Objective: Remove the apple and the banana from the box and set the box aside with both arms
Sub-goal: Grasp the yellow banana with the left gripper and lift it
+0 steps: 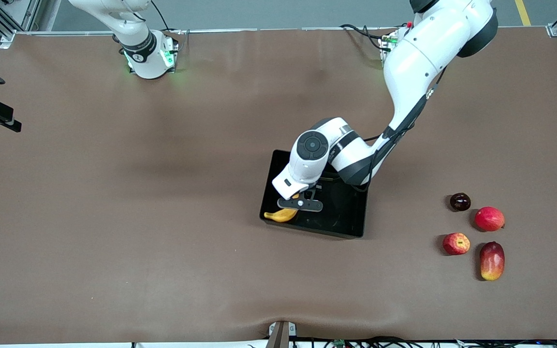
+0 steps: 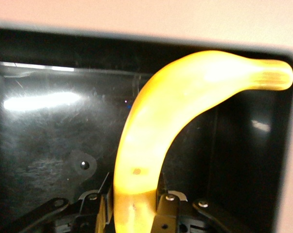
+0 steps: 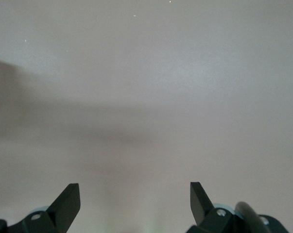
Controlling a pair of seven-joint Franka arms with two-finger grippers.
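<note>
Front view, reading across: I see my right gripper (image 3: 135,204) waiting with fingers wide apart over bare bench (image 1: 114,217). My left gripper (image 1: 300,204) clamps the banana (image 1: 281,215) just above the black tray (image 1: 341,220); the apple (image 1: 456,243) lies toward the left arm's end.

No text, label, brand, number or sign can be read on the arms, the tray, the fruits or the table.

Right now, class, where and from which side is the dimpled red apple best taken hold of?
Grip the apple across its round middle, coming from straight above. It sits dimple up and touches nothing beside it, so jaws probably fit down either side.
</note>
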